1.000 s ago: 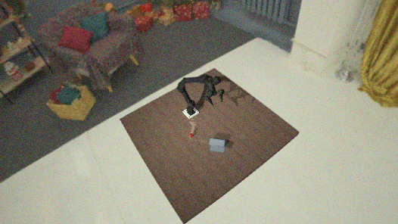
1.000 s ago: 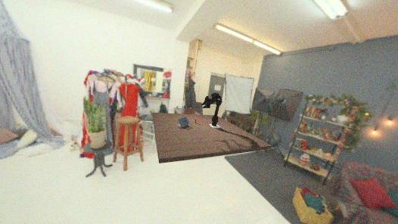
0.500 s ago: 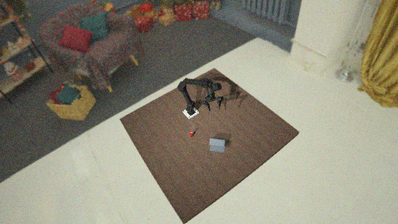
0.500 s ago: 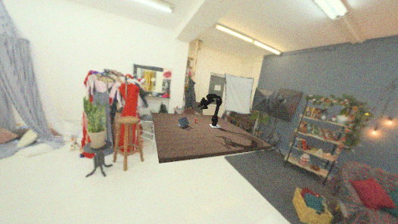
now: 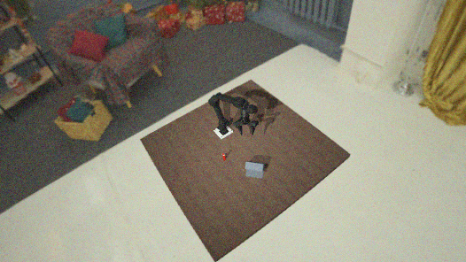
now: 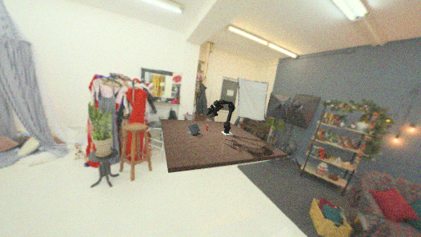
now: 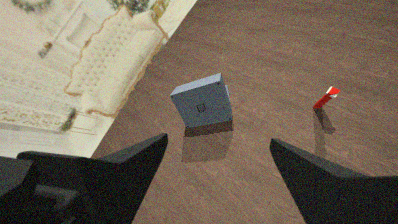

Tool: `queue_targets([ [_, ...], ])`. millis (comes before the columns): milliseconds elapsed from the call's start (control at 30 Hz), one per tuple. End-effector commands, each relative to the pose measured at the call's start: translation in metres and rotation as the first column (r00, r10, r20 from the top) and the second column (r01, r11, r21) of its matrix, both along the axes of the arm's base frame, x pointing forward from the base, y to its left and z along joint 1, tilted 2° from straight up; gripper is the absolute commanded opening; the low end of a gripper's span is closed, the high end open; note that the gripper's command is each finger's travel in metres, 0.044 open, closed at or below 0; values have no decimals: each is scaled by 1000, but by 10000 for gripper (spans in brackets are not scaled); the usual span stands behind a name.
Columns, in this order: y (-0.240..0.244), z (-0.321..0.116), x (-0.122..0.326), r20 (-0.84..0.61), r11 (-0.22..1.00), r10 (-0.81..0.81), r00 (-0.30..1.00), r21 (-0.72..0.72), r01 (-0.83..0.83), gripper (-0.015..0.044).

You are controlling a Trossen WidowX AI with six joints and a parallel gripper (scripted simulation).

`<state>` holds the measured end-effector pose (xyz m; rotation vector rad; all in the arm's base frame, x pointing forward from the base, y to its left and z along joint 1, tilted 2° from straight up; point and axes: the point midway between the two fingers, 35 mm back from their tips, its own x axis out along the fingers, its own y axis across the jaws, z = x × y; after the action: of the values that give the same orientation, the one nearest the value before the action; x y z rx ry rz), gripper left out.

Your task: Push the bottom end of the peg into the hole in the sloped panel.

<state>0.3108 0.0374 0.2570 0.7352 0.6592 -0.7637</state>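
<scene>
A small red peg [image 5: 224, 157] [image 6: 207, 127] [image 7: 324, 99] with a white mark near its top stands upright on the table. The grey-blue sloped panel [image 5: 254, 167] [image 6: 194, 129] [image 7: 212, 102] stands a short way from it; in the wrist view a small square hole [image 7: 201, 108] shows in its face. My gripper [image 5: 248, 132] [image 7: 217, 140] is open and empty, raised above the table, away from both peg and panel. In the wrist view the panel lies beyond the fingertips and the peg lies to the right. The peg's exact cross-section is too small to tell.
The brown table top [image 5: 199, 195] [image 6: 192, 154] [image 7: 280, 45] carries the arm's white base plate [image 5: 218, 132] [image 6: 225, 134], with the peg between base and panel in the top view. The table's edge runs past the panel's left side in the wrist view.
</scene>
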Motion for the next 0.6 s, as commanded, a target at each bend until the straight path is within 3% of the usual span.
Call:
queue_targets([
  [0, -12, -13, 1, -50, 1000, -27, 998, 5, 27, 440],
  [567, -62, -41, 0, -159, 984, -151, 976, 74, 165, 440],
])
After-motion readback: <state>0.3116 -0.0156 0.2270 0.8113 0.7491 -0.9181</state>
